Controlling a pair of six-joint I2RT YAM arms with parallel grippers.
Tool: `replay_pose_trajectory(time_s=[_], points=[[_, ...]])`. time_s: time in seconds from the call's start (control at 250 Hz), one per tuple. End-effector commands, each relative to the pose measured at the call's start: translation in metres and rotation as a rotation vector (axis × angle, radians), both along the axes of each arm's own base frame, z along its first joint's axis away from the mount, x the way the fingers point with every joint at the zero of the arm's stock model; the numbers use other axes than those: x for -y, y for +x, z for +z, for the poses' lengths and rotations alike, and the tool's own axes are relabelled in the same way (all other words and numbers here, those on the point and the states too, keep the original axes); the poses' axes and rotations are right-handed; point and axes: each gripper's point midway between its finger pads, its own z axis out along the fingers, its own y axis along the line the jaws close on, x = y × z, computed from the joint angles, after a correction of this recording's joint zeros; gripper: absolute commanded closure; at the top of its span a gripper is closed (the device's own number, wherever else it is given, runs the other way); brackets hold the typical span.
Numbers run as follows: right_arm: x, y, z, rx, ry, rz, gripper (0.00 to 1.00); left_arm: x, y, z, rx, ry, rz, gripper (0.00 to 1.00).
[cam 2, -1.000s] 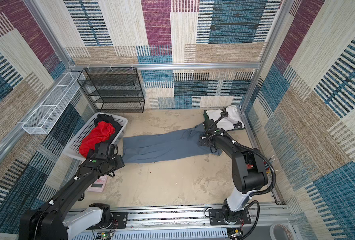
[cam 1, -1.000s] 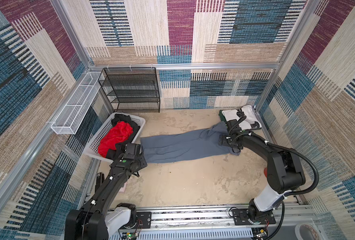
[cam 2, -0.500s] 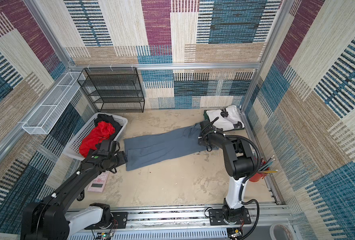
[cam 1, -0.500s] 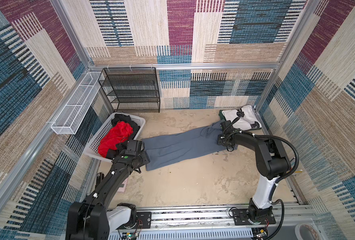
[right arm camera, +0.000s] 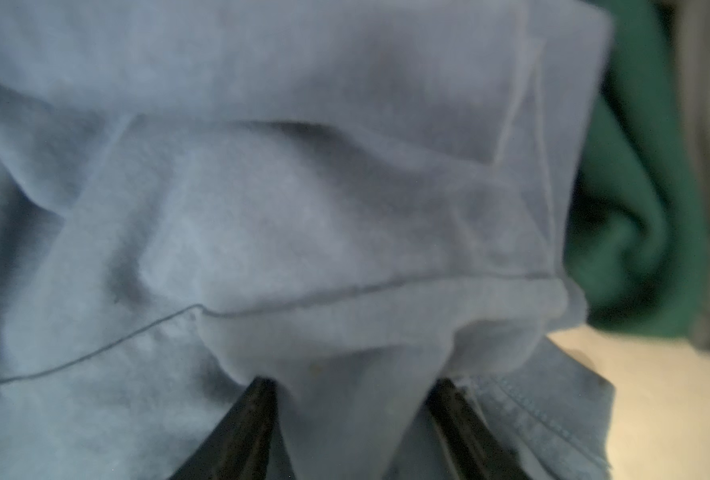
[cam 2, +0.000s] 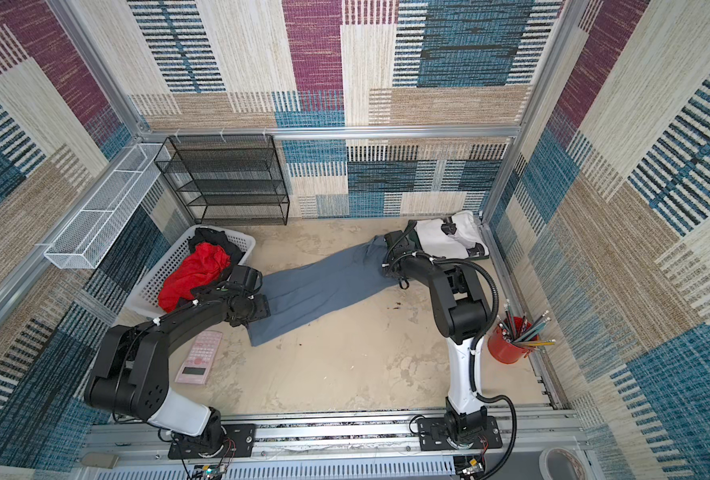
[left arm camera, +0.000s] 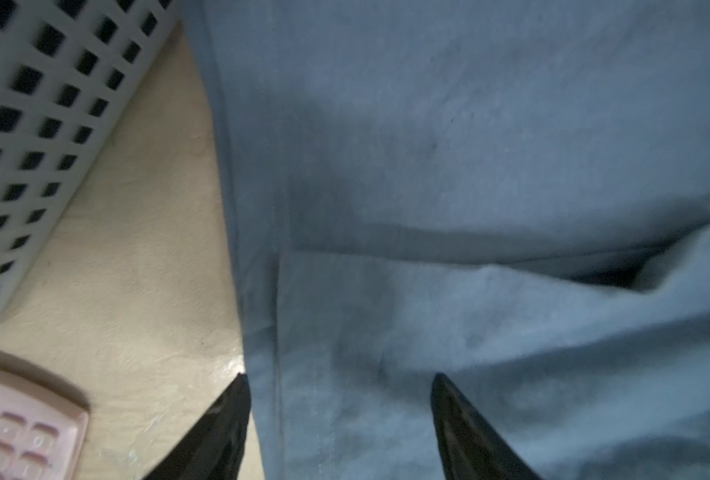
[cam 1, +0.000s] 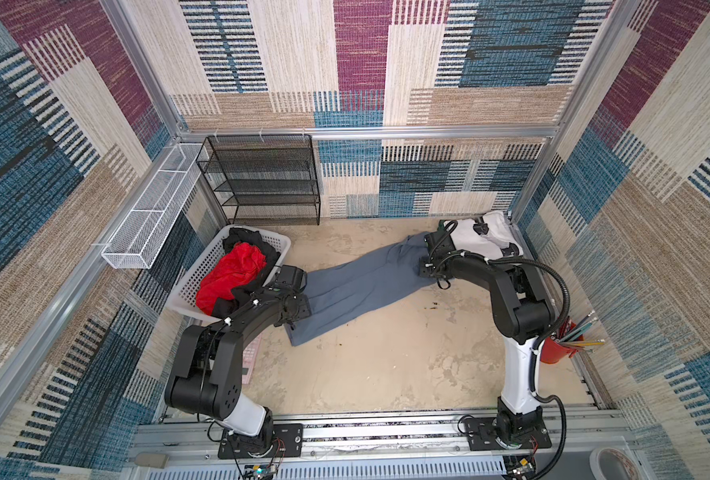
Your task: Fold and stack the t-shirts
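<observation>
Lying long, creased: soft slate-grey t-shirt (cam 1: 361, 286)

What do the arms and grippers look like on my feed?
Both arms are black jointed links with a white lowest segment. The left arm bears white cable ties; the right arm carries a thick ribbed black hose. The left gripper and right gripper have slim, pointed black fingers.

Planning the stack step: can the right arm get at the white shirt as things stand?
Probably yes. The right gripper sits at the end of the grey shirt, right beside the white shirt, a green garment's edge between; but its jaws straddle a grey fold.
</observation>
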Motion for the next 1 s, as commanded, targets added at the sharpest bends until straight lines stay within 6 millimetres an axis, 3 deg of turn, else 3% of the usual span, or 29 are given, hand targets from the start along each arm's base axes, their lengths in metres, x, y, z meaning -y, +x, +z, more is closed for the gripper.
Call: replay_pose_trajectory(time_s=[0.0, 0.172, 0.292, 0.436, 0.52, 0.76, 0.936, 0.996], points=[[-0.014, -0.005, -0.021, -0.109, 0.009, 0.085, 0.42, -0.002, -0.013, -0.011, -0.054, 0.047, -0.033, 0.31], [-0.019, 0.042, -0.014, -0.074, -0.059, 0.112, 0.36, 0.004, -0.040, -0.024, -0.120, 0.070, -0.059, 0.38], [-0.027, 0.072, -0.015, -0.064, -0.072, 0.132, 0.20, 0.013, -0.059, -0.028, -0.149, 0.067, -0.071, 0.42], [-0.038, 0.102, -0.019, -0.054, -0.065, 0.144, 0.00, 0.027, -0.089, -0.030, -0.213, 0.081, -0.121, 0.62], [-0.037, 0.115, -0.017, -0.034, -0.078, 0.138, 0.01, 0.037, -0.108, -0.031, -0.237, 0.083, -0.155, 0.73], [-0.035, 0.121, 0.015, 0.046, -0.050, 0.166, 0.01, 0.042, -0.153, -0.042, -0.298, 0.120, -0.196, 0.95], [-0.039, 0.116, 0.049, 0.085, -0.057, 0.259, 0.01, 0.049, -0.175, -0.044, -0.344, 0.156, -0.265, 0.96], [-0.039, 0.112, 0.064, 0.098, -0.060, 0.295, 0.01, 0.053, -0.180, -0.040, -0.349, 0.172, -0.291, 0.91]])
